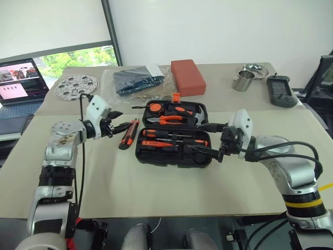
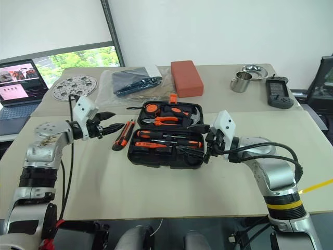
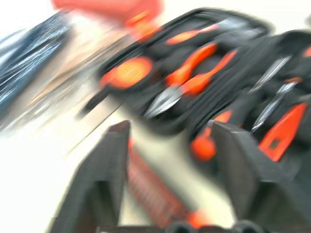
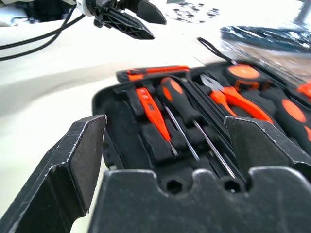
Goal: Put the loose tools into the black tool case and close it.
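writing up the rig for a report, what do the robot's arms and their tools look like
Both arms are silver-grey metal segments with black joints and loose black cables. Each wrist carries a white housing ahead of a black two-fingered tool: left tool, right tool. The right arm wears a yellow band.

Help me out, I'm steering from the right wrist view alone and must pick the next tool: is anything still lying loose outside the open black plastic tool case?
Observer: Yes. An orange-and-black utility knife lies on the beige table, just off the black plastic tool case's left edge.
Operator: Is the left gripper holding it?
Observer: No. The left gripper hovers open beside the knife, empty.
Operator: Anything behind the case?
Observer: A red-orange rectangular block lies past the raised lid.
Operator: And my right gripper?
Observer: The right gripper is open at the case's right end.
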